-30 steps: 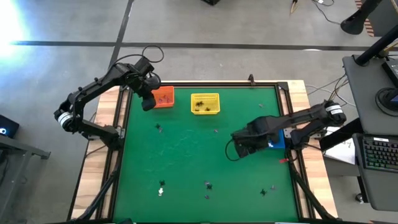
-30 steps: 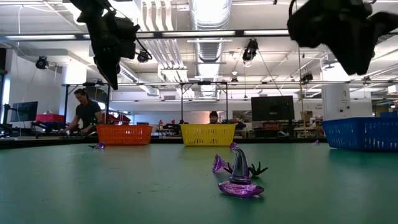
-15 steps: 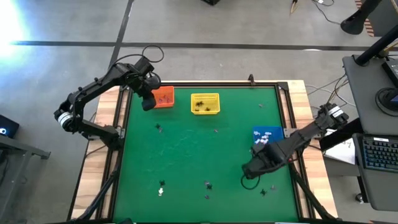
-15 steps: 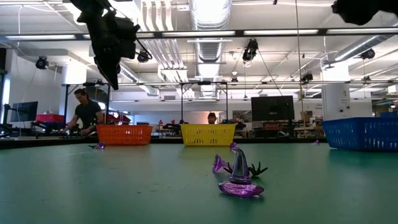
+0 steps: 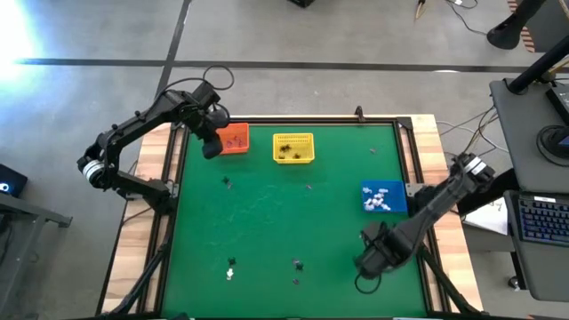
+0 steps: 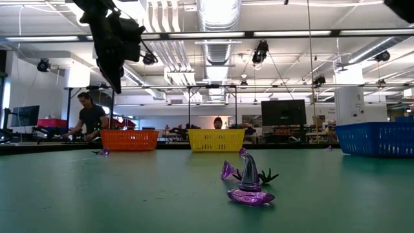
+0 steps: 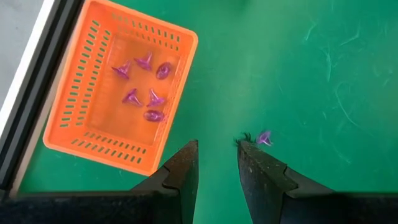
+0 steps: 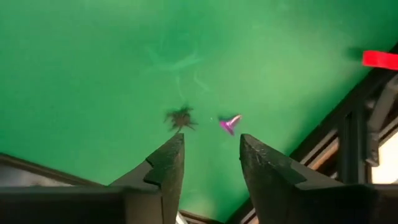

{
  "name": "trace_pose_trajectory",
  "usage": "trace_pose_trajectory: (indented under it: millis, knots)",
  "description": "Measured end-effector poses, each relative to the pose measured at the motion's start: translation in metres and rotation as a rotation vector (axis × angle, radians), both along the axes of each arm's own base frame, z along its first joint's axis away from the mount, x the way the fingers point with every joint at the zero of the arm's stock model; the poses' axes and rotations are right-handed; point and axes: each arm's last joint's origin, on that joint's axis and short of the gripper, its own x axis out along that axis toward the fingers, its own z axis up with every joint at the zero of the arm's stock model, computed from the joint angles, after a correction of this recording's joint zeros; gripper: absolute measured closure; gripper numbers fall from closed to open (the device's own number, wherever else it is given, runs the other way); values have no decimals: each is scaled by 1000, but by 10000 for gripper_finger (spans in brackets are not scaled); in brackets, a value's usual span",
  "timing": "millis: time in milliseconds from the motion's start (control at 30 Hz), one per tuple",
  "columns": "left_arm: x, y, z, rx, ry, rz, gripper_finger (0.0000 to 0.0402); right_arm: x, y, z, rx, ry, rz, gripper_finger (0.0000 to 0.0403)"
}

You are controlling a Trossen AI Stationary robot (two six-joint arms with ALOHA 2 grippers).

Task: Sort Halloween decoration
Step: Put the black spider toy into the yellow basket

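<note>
Tiny Halloween trinkets lie scattered on the green table (image 5: 267, 213). Some are near the front edge (image 5: 298, 264) and some are toward the middle (image 5: 227, 182). A purple hat (image 6: 250, 184) stands close to the low camera. My left gripper (image 7: 217, 167) hangs open above the mat beside the orange basket (image 7: 118, 93), which holds several purple hats. A purple hat (image 7: 265, 137) and a black spider (image 7: 244, 138) lie just past its fingers. My right gripper (image 8: 211, 158) is open above the near right part of the table, over a black spider (image 8: 180, 118) and a purple hat (image 8: 230, 123).
A yellow basket (image 5: 293, 148) with dark trinkets stands at the far middle. A blue basket (image 5: 384, 197) with white trinkets stands at the right edge. The table's dark frame (image 8: 348, 137) and a red tag (image 8: 379, 59) lie near my right gripper. People sit in the room beyond.
My right gripper has swung from beside the blue basket toward the table's near edge, a little lower. It now hangs over the near right corner, and the blue basket with its white trinkets is uncovered. My left arm has kept still.
</note>
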Motion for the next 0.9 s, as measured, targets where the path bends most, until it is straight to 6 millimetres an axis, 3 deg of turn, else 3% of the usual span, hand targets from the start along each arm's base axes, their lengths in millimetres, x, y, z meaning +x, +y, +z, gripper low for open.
trace_pose_trajectory:
  millis: [367,900]
  knots:
    - [-4,-4,-1,-69,33,57,308,2,54,-53,30,-24,250,248]
    - [-5,-8,-2,-154,21,116,308,6,60,-87,-17,21,286,248]
